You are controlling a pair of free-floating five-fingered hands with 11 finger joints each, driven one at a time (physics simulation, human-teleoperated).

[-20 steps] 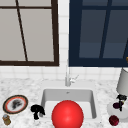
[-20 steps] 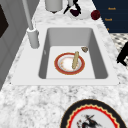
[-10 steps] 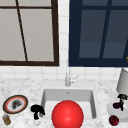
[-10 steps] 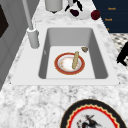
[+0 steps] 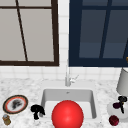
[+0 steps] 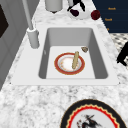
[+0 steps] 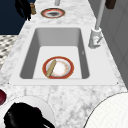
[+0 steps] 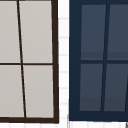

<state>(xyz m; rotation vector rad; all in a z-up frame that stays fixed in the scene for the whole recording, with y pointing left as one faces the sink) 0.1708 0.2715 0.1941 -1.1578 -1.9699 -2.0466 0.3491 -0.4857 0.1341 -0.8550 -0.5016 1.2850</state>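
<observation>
The left hand (image 5: pixel 37 110) hovers at the sink's (image 5: pixel 45 96) front left corner, fingers curled downward and holding nothing; just to its left lies a patterned plate (image 5: pixel 15 104) on the marble table (image 5: pixel 22 87), and a small brown jar (image 5: pixel 6 119) stands in front of that plate. The right hand (image 5: pixel 121 101) hangs over a white plate (image 5: pixel 110 110) at the far right of the table, fingers bent around a dark red fruit (image 5: pixel 116 105) resting there; a second dark red fruit (image 5: pixel 114 120) lies on the table just in front of this hand, and a grey cylindrical container (image 5: pixel 123 82) stands behind it. In the basin, between the two hands, sits a red-rimmed plate (image 6: pixel 69 63) with a tan stick-like item (image 6: pixel 75 60) lying across it. Compared with the frames from a second and half a second ago, nothing has visibly moved: both hands and every object keep their positions, so the fruit has not been lifted.
</observation>
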